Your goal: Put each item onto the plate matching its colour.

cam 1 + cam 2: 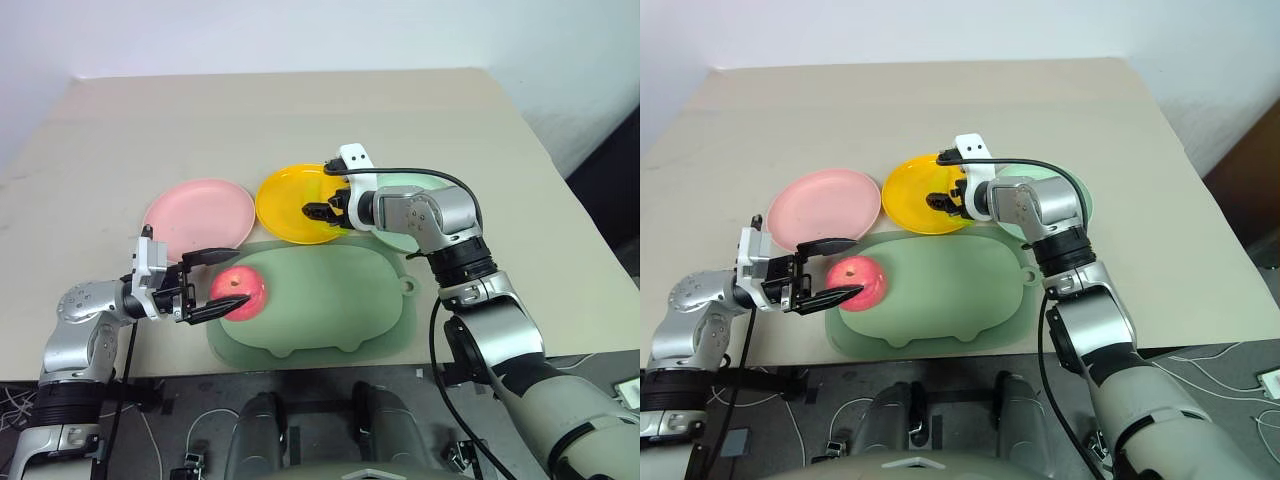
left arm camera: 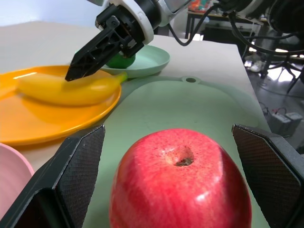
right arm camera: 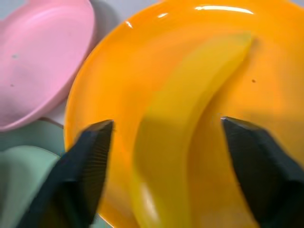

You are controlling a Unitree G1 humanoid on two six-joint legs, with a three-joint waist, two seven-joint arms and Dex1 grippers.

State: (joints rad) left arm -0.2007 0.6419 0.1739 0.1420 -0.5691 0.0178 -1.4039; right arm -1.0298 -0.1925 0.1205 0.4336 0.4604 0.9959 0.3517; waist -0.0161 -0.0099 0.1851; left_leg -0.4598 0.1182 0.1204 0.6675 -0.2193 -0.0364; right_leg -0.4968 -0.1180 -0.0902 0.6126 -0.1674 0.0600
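The pink-red apple sits on the green pig-shaped mat with my left gripper open around it, one finger on each side and a gap to both. Just behind it lies the pink plate. My right gripper hangs open over the yellow-orange plate. The yellow banana lies on that plate between the spread fingers, touching neither. The dark green lime rests on the mint green plate, hidden behind my right arm in the head views.
The three plates stand in a row behind the mat, on a beige table with open room behind them. The table's front edge runs just below the mat. A cable loops over my right wrist.
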